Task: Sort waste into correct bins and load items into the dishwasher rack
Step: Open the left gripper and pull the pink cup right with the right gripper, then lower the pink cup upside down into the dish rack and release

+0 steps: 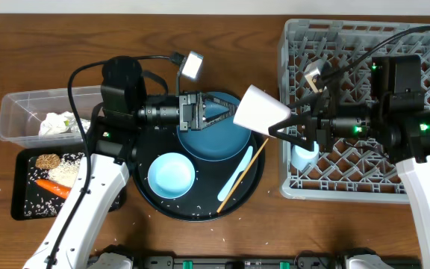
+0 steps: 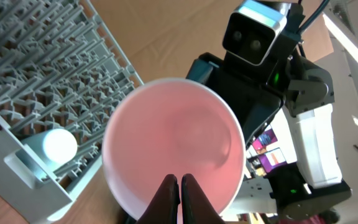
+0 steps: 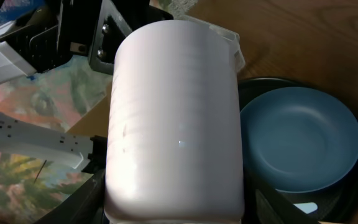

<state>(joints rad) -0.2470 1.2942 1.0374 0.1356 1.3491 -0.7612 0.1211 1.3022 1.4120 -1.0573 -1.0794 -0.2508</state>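
Note:
My right gripper (image 1: 276, 124) is shut on the small pink cup (image 1: 260, 110), holding it on its side above the gap between the round tray and the dishwasher rack (image 1: 424, 45). In the right wrist view the cup (image 3: 176, 112) fills the middle, with a finger (image 3: 79, 202) on either side. My left gripper (image 1: 230, 110) is shut, with its tips at the cup's mouth. The left wrist view looks straight into the pink inside (image 2: 173, 143) behind the closed gripper (image 2: 179, 183). The dark blue plate (image 1: 213, 138) lies below.
The round black tray (image 1: 144, 196) also carries a light blue bowl (image 1: 172, 174), a white utensil (image 1: 235, 175) and a chopstick (image 1: 245, 178). A white cup (image 1: 303, 155) sits in the rack. Crumpled paper (image 1: 54, 123) lies in the clear tub (image 1: 21, 104). A carrot (image 1: 53, 188) and rice (image 1: 67, 170) lie in the black tray (image 1: 21, 205).

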